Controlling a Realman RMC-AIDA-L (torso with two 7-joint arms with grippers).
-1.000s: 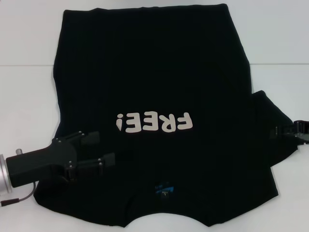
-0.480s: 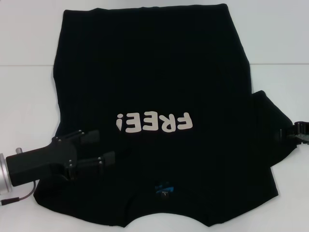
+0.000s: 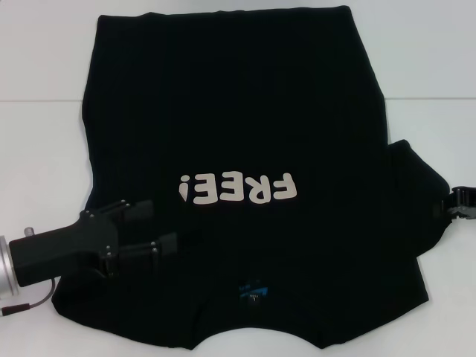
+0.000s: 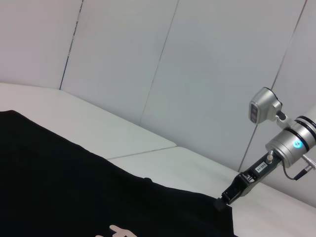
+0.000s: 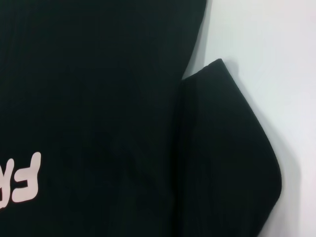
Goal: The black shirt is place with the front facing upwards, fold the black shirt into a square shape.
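The black shirt [image 3: 238,111] lies flat and front up on the white table, hem at the far side. Its whitish "FREE!" letters [image 3: 238,189] and small blue neck label [image 3: 253,291] face me. My left gripper [image 3: 152,229] is open, its fingers spread well above the shirt's near left part. My right gripper [image 3: 462,202] is at the outer edge of the right sleeve [image 3: 416,193], mostly out of frame. The left wrist view shows the right gripper [image 4: 223,201] at the shirt's edge [image 4: 74,187]. The right wrist view shows the sleeve [image 5: 222,148] spread beside the body.
The white table [image 3: 37,149] shows bare on both sides of the shirt. A seam in the tabletop [image 3: 44,100] runs across at the far part. White wall panels [image 4: 173,64] stand behind the table.
My right gripper has stayed in place and is closing at the right sleeve's outer edge. The left gripper and the shirt have not moved.
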